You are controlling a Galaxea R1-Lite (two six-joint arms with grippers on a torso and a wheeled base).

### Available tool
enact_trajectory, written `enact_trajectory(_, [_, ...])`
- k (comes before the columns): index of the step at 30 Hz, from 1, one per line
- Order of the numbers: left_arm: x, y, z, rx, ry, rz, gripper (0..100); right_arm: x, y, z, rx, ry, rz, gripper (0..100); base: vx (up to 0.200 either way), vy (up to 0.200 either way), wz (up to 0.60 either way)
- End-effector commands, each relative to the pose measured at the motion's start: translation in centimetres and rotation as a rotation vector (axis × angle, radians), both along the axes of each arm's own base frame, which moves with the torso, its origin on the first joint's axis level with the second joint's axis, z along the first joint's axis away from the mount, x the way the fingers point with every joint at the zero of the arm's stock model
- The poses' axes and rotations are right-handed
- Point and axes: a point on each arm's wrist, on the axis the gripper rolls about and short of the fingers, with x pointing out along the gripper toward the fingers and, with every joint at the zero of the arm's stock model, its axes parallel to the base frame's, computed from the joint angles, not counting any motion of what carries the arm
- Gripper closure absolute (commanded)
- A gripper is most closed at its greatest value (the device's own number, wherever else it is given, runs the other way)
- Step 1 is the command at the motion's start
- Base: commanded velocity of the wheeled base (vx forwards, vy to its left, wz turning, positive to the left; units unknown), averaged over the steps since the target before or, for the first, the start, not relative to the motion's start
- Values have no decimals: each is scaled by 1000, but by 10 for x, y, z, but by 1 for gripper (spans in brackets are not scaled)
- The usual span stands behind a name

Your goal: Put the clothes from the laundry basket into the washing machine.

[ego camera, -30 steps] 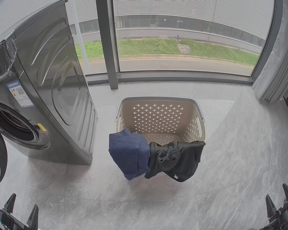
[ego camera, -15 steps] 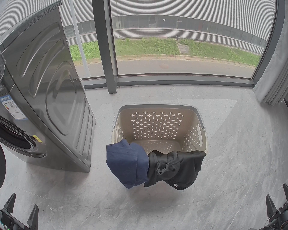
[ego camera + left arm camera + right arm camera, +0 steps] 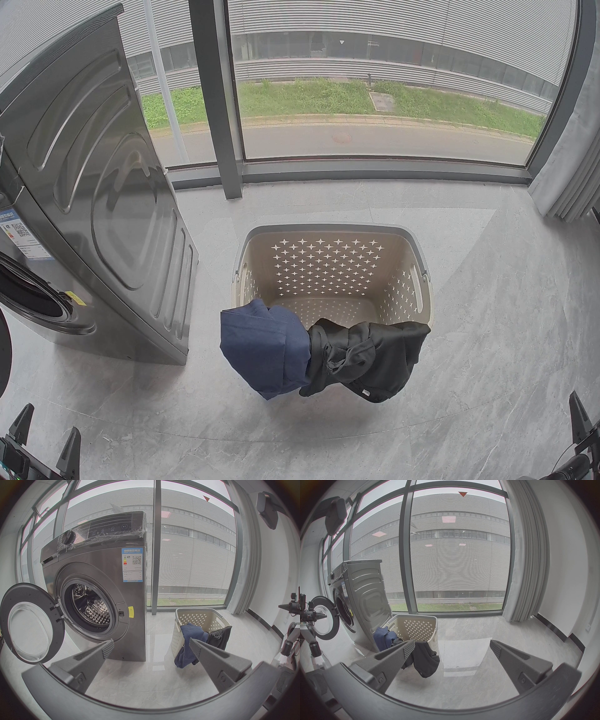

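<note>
Beige plastic punched with stars, the laundry basket [image 3: 325, 272] stands on the grey floor [image 3: 500, 312], just right of the washing machine [image 3: 106, 194], whose round door [image 3: 29, 622] hangs open. Two clothes drape over its near rim, a blue garment [image 3: 265, 347] on the left touching a black garment [image 3: 369, 359] on the right. Well nearer, the left gripper [image 3: 150, 642] and right gripper [image 3: 452, 643] both stand spread wide.

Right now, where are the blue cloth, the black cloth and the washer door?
blue cloth [image 3: 265, 350]: head view, middle of the hanging fold.
black cloth [image 3: 365, 359]: head view, its bunched middle.
washer door [image 3: 29, 630]: left wrist view, its glass window.
</note>
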Motion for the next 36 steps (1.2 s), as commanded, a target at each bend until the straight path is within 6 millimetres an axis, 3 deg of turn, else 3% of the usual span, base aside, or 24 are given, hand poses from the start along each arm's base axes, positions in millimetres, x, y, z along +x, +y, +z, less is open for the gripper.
enact_trajectory(1, [0, 0, -5, -1, 6, 0, 0, 41, 0, 22, 9, 320, 28, 0, 0, 0, 0])
enact_trajectory(11, [0, 0, -5, 2, 6, 0, 0, 115, 3, 25, 25, 497, 71, 0, 0, 0, 0])
enact_trajectory(26, [0, 0, -5, 2, 6, 0, 0, 177, 37, 12, 142, 639, 217, 0, 0, 0, 0])
enact_trajectory(36, [0, 0, -5, 1, 6, 0, 0, 212, 77, -16, 62, 706, 230, 0, 0, 0, 0])
